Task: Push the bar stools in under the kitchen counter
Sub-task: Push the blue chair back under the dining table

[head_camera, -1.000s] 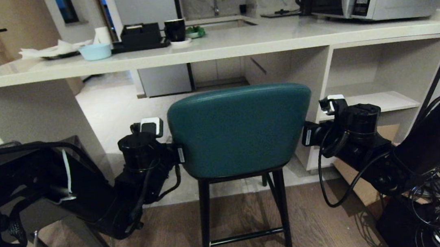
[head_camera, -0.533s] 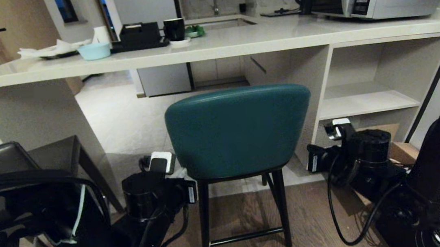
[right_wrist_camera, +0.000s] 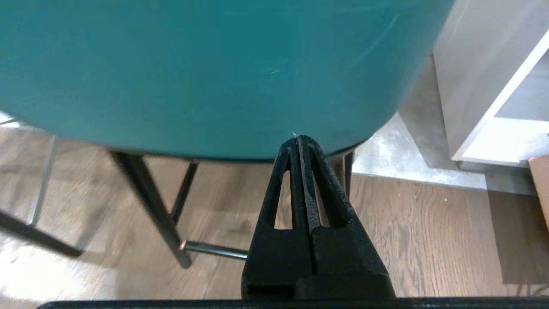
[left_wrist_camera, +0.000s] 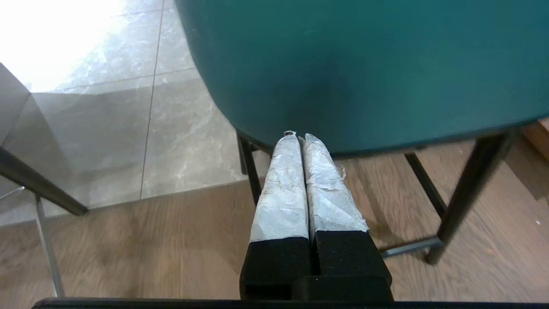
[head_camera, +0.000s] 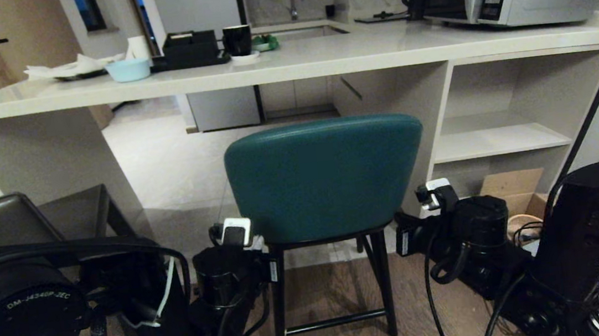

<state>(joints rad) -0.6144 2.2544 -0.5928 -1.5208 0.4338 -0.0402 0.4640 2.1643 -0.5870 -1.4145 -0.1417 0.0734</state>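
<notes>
Flanking the teal stool low, left hand and right hand, both closed and empty; table straight ahead.

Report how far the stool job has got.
Done: nothing fully; the teal stool stands before the kitchen counter, seat not under the slab. In hand: the left claw and right claw, both shut, point at the lower edge of its backrest. Left: pushing it in, then the dark grey stool at the left.
</notes>
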